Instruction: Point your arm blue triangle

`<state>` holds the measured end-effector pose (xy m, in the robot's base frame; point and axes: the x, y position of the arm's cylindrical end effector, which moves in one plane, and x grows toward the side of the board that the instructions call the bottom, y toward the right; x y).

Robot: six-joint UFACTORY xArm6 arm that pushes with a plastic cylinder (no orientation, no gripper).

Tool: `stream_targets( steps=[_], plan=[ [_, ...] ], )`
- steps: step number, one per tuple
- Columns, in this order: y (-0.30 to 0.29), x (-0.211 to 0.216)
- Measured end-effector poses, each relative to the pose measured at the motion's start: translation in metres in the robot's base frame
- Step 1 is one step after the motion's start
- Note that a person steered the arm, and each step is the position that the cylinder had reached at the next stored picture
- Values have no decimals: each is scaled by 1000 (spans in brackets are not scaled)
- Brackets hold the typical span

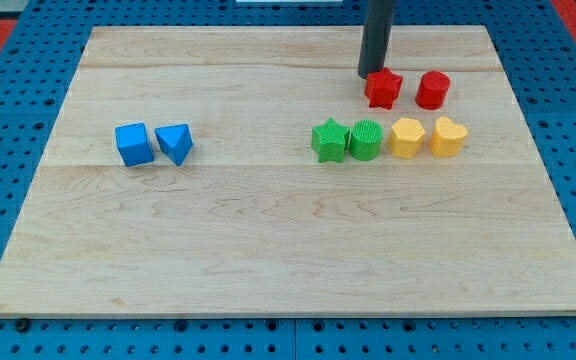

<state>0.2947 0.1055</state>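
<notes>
One blue triangle (pixel 174 143) sits far from my tip (pixel 368 75).

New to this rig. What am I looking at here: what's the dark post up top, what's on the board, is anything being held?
There is one camera view, looking down at an angle on a wooden board that lies on a blue pegboard. The dark post is the arm's rod; it has no gripper, so nothing is held. It only pushes blocks. My tip sits near the view's top, right beside the red star, on its left. Next to that is a red cylinder. Below them lies a row: green star, green cylinder and two yellow blocks. Far off at the view's left lie a blue cube and the blue triangle, the target.
</notes>
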Motion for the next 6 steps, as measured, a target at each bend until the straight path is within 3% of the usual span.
stream_targets(
  steps=[1,3,6],
  plan=[
    [0,2],
    [-130,6],
    [-182,157]
  ],
)
